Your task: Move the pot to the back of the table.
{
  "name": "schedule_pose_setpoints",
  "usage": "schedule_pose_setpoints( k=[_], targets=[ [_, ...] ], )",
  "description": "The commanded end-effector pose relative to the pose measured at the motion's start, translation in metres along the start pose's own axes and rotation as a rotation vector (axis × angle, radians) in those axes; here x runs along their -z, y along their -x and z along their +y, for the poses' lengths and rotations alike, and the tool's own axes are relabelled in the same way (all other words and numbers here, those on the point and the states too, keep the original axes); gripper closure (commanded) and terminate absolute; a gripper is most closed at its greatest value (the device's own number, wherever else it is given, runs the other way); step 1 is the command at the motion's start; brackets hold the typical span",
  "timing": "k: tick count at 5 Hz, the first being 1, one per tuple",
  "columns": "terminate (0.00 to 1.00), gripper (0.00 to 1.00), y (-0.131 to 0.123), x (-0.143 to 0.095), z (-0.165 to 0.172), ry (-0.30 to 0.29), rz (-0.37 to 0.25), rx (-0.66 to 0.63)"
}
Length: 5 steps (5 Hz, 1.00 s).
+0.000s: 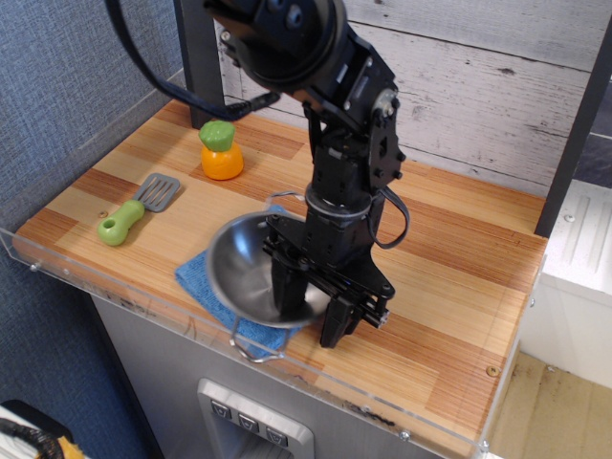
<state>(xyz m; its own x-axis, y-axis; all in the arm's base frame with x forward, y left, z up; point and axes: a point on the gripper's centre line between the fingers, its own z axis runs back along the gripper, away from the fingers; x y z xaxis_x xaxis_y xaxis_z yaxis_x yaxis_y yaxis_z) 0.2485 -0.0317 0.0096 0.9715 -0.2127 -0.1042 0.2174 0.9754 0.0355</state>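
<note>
A green-handled spatula (134,210) and an orange toy with a green top (220,150) are seen lying at the left of the wooden surface (449,287). Near the front edge, the pot (251,273) is tilted and blurred above a blue cloth (199,277). Its right rim is between the open fingers of the hand (311,314), one inside the bowl and one outside, while the black arm (344,143) is angled steeply downward from the upper left.

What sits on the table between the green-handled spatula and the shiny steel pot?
Nothing but bare wooden table, in the single camera view, between the spatula and the tilted pot; the blue cloth lies below it.
</note>
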Motion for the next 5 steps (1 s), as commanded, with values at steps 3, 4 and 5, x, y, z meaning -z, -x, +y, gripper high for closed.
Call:
schedule_pose_setpoints(
  k=[3,4,5],
  targets=[
    [0.00,1.00,0.014,-0.052,0.013,0.047,-0.122,-0.008],
    [0.00,1.00,0.016,-0.068,0.024,0.107,-0.112,0.015],
    [0.00,1.00,0.003,-0.088,0.024,0.099,-0.096,0.084]
  ],
)
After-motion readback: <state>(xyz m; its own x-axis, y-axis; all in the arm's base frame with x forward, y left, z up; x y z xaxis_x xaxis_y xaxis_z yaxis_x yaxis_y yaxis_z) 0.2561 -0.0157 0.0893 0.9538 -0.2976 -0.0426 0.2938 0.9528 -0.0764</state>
